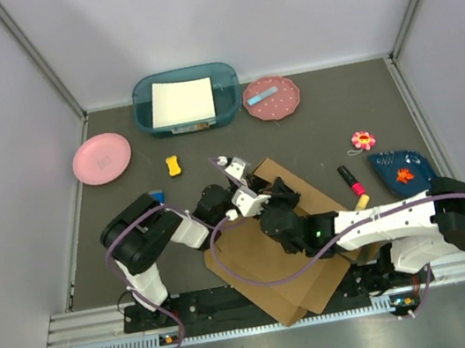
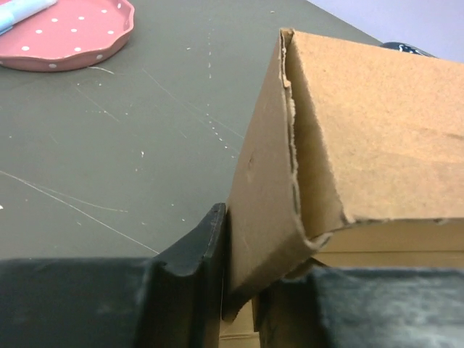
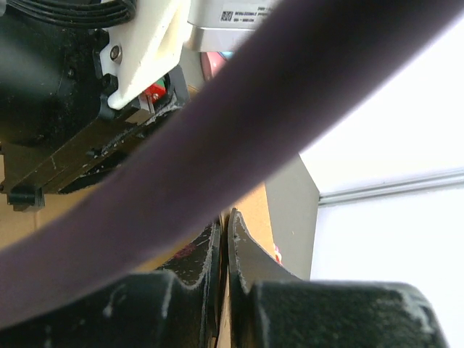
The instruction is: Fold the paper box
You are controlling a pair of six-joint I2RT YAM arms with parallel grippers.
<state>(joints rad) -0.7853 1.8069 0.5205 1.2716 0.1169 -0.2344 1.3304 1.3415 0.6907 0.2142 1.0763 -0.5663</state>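
The paper box (image 1: 251, 256), plain brown corrugated cardboard, lies skewed at the near middle of the dark counter (image 1: 316, 138), one corner pointing far, where both arms meet. The left end effector (image 2: 243, 290) is narrow, pinching a raised flap with a ragged die-cut edge. The right end effector (image 3: 225, 243), reaching in from the right, looks nearly closed on a thin cardboard edge.

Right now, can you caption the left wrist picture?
Left gripper pinches the paper box flap; dotted pink plate behind.
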